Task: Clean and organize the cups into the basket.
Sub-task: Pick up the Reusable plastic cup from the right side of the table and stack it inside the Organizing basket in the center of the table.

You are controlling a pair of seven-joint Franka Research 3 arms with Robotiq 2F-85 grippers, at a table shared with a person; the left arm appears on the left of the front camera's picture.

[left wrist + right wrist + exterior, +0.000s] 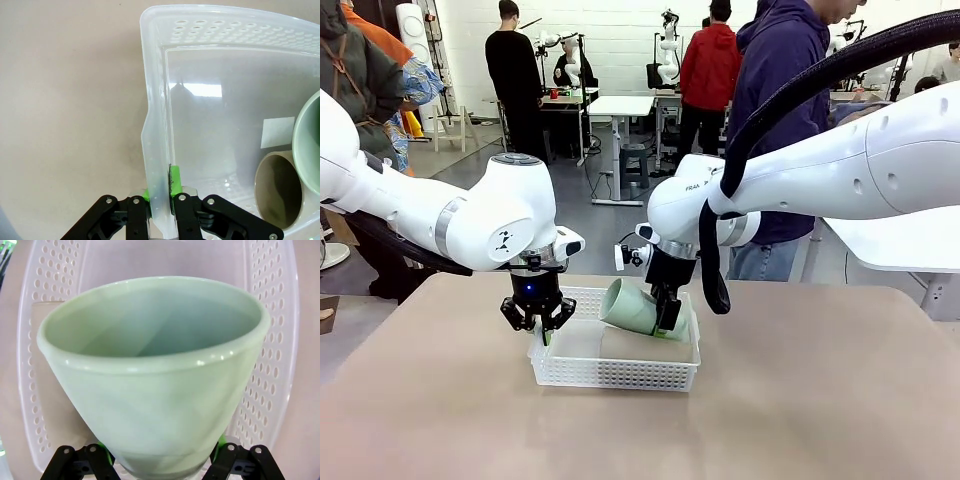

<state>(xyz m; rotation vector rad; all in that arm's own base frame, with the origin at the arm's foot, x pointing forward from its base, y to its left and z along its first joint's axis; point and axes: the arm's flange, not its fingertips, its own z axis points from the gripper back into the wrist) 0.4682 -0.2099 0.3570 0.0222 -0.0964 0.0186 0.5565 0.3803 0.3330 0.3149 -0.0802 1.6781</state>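
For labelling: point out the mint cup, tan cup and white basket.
mint cup (150,390), right wrist view, outer side wall
tan cup (277,192), left wrist view, inside its mouth
white basket (620,375), front view, near wall

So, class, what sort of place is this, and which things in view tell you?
Probably a robotics lab or workshop: a white left arm and right arm work over a basket, white work tables stand behind on bare floor, and people stand about.

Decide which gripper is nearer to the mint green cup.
Right. The right gripper has its jaws either side of the mint green cup, over the basket. The left gripper is clamped on the basket's wall, apart from that cup.
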